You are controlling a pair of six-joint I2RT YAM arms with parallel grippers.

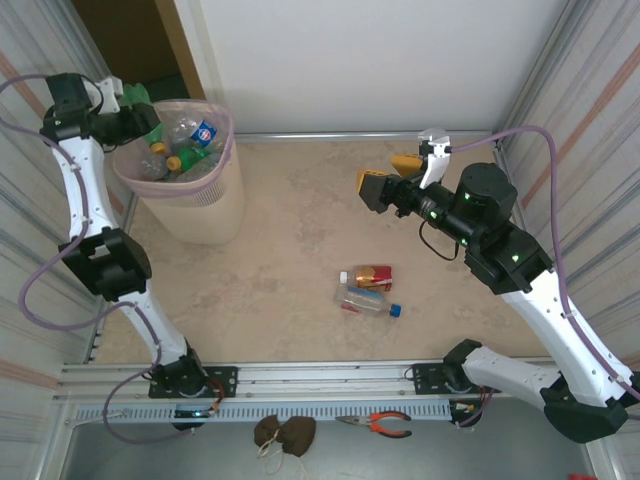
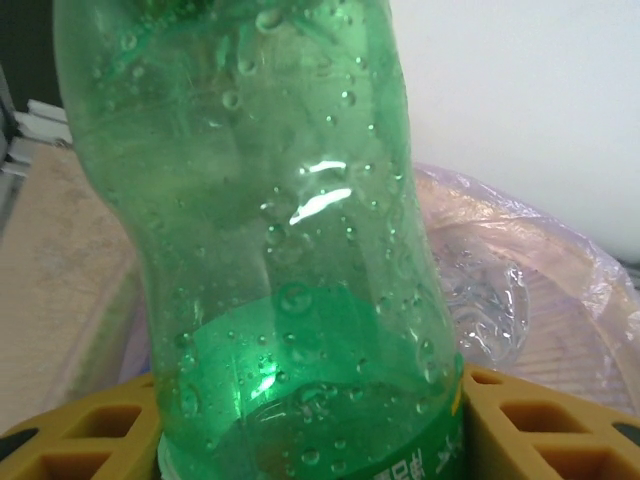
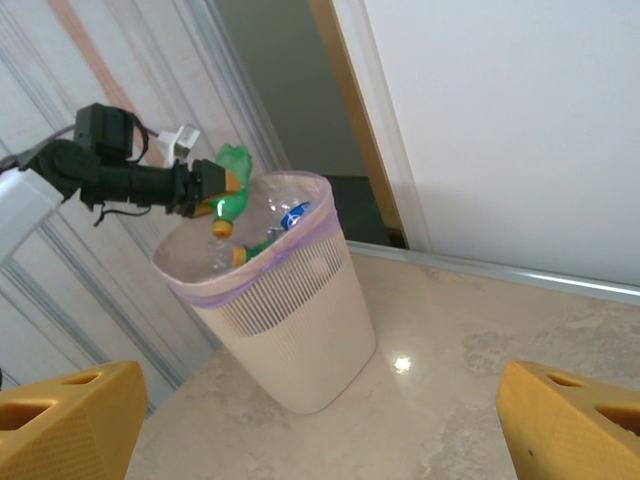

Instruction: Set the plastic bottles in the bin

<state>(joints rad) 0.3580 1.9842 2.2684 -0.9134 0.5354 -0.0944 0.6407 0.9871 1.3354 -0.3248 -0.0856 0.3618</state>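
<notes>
Presently the left claw (image 3: 226,187) is clamped on a green bottle (image 2: 280,250). Its yellow pads (image 2: 70,440) press the bottle's sides, and the cap end hangs down over the bin (image 1: 208,205), close to the left side of the rim.

The step in hand looks like the drop. To do it well, I would carry the bottle a little further toward the middle of the opening before parting the claw. This near the rim it could strike the edge and tumble onto the desk (image 1: 290,230). Parting the jaws fully and in one go should let it fall cleanly. The wrist is best kept above the rim, so it does not snag the thin liner (image 2: 560,300) folded over it.

The bin stands upright at the desk's far left corner and already holds several bottles (image 1: 188,145): clear ones, one with a blue label, and one with an orange cap. The pile seems to reach close to the rim, so a bottle dropped from height might bounce.

The right claw (image 1: 388,175) hangs above the desk with its jaws wide apart and nothing between them. Two bottles lie side by side on the desk, well apart from the bin: a red-label bottle (image 1: 372,276) and a clear bottle (image 1: 368,301) with a blue cap.
</notes>
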